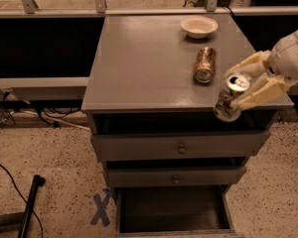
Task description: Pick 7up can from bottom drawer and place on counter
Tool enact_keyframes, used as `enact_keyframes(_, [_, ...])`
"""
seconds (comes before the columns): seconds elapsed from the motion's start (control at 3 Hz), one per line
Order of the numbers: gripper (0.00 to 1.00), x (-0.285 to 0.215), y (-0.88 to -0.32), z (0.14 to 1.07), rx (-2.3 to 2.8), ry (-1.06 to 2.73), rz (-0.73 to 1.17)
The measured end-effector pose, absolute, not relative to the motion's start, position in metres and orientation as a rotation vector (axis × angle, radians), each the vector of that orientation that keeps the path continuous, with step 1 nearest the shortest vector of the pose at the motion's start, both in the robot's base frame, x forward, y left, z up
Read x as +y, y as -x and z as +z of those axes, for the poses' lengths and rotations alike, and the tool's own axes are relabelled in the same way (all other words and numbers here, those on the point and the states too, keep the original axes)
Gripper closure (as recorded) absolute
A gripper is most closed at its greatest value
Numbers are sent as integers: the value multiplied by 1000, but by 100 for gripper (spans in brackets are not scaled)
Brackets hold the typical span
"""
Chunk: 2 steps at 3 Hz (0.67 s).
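Gripper (235,90) holds the 7up can (226,109) tight, tipped, at the front right edge of the counter (139,63), above the open bottom drawer (171,209).

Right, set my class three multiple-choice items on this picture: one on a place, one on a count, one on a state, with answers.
1. Where is the 7up can?
A) in the gripper, at the front right edge of the counter
B) on the floor
C) at the counter's back left corner

2. How many cans are in view?
A) one
B) two
C) four

3. What state is the bottom drawer in?
A) shut flush
B) taken out and laid on the counter
C) pulled open

Answers:
1 A: the gripper's fingers clamp the can by the counter's front right edge.
2 B: there is the 7up can, plus a copper-orange can lying on its side on the counter.
3 C: the drawer's dark interior shows.
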<state>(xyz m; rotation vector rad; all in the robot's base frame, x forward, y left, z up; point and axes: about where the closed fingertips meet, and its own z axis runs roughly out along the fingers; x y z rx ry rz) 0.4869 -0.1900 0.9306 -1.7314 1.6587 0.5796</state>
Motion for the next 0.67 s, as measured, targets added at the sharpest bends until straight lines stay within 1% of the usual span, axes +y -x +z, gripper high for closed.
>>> enact_keyframes(0.33, [100, -209, -507, 952, 1711, 1647, 497])
enact_keyframes(0.67, [100, -239, -531, 961, 1721, 1543, 498])
